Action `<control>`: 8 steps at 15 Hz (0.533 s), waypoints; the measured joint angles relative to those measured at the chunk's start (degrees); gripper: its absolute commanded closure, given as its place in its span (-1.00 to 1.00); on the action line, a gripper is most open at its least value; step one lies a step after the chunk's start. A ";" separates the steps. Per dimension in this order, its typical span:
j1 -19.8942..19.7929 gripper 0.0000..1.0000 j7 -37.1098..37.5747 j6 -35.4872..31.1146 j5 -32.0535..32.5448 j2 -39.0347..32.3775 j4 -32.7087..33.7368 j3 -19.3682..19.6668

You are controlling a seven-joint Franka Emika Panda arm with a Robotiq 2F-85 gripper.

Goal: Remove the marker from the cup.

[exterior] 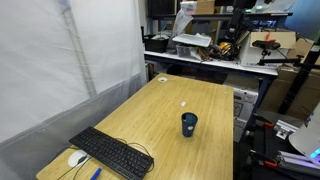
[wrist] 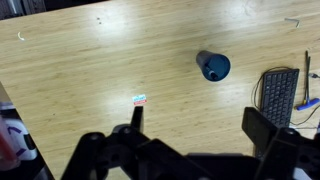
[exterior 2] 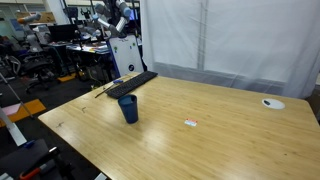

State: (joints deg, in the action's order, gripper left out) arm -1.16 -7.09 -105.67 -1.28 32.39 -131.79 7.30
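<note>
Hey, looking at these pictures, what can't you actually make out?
- Marker: none can be made out in the cup. The wrist view sees the cup at a slant, and in both exterior views it is too small.
- Small scrap on the table: too small in every view to identify.
- Gripper: the wrist view's bottom edge cuts off its body, and only the open fingers show.

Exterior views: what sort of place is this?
Probably a robotics lab or workshop: a wooden table with a keyboard, cluttered equipment benches behind it, and a white curtain partition.
</note>
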 measured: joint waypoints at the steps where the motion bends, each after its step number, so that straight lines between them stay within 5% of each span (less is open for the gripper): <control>1: 0.00 -1.00 0.00 0.00 0.00 0.00 0.00 0.00; 4: 0.00 -1.00 -0.60 -0.90 0.00 -0.23 -1.01 0.01; 8: 0.40 -1.00 -4.23 -11.77 -0.13 -1.07 -7.20 -0.19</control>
State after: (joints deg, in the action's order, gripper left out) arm -0.77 -11.32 -117.44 -1.42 31.33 -138.99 7.11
